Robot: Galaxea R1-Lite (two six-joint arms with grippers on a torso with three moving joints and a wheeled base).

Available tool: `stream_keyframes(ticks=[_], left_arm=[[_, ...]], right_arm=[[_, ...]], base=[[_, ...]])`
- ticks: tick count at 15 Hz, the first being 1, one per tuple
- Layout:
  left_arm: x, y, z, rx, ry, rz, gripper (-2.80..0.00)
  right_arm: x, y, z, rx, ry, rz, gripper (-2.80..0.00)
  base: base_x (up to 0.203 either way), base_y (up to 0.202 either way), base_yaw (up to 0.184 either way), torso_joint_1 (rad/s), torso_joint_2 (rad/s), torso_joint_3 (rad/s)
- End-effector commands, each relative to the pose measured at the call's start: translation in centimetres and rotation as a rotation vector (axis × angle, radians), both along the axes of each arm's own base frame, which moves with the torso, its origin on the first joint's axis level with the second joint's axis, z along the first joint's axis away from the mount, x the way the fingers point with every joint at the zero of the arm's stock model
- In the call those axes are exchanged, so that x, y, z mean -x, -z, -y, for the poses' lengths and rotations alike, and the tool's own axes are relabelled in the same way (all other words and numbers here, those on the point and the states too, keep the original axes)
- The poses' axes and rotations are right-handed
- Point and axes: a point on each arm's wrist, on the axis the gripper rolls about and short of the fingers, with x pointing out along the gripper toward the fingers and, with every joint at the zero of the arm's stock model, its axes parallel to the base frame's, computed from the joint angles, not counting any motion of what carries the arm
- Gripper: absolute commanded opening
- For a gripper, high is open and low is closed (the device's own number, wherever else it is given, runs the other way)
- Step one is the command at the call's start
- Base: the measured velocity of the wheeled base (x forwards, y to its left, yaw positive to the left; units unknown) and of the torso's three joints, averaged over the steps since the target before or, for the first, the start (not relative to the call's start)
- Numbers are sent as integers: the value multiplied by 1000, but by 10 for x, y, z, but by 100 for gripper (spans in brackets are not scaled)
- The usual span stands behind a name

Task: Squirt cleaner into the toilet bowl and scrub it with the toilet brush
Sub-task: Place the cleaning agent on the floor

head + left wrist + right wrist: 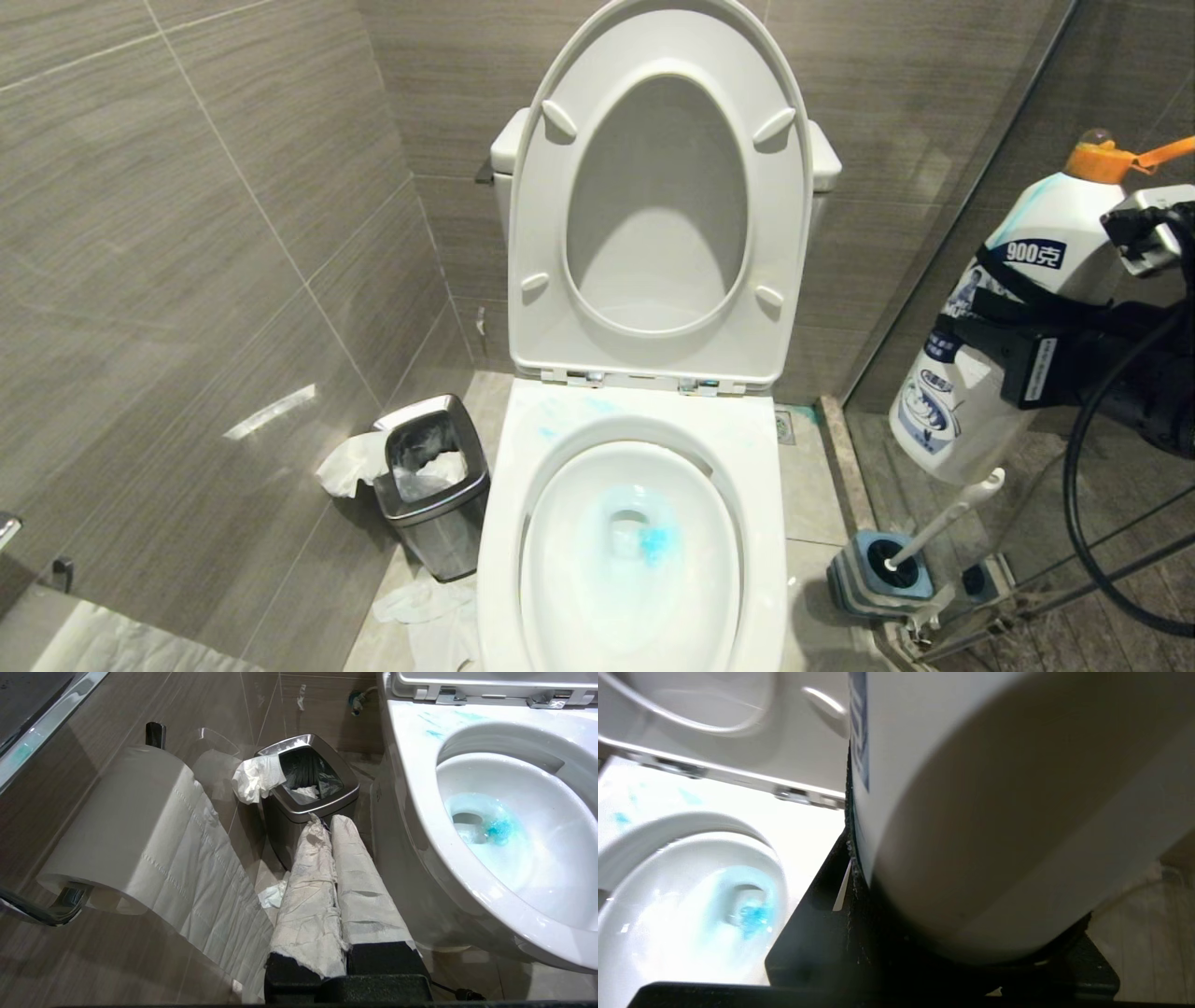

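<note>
Right of the toilet bowl, your right claw gripped the cleaner bottle — blue cleaner already pooled inside. Squirting looked done; next, park it and take the toilet brush — left claw clenched, idle.

The white cleaner bottle carries a dark blue label reading "900克"

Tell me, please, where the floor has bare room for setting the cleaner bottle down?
Bare tile lies between the toilet bowl and the brush holder. The other side is crowded: the waste bin with tissue around it. The right gripper holds the bottle.
</note>
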Motion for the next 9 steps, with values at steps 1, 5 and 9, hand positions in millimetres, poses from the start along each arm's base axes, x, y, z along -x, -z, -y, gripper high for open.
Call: stream_keyframes(ticks=[1,5,9], left_arm=[[0,0,0,0,0,0,-280],[0,0,0,0,0,0,-280],[0,0,0,-3,0,0,-280]], right_arm=[[-8,9,37,-13,74,-32,-280],[-19,24,85,-34,95,-91,-280],[-27,30,87,-4,83,-115,-280]], base=[[0,0,0,0,0,0],[0,0,0,0,0,0],[0,0,0,0,0,0]])
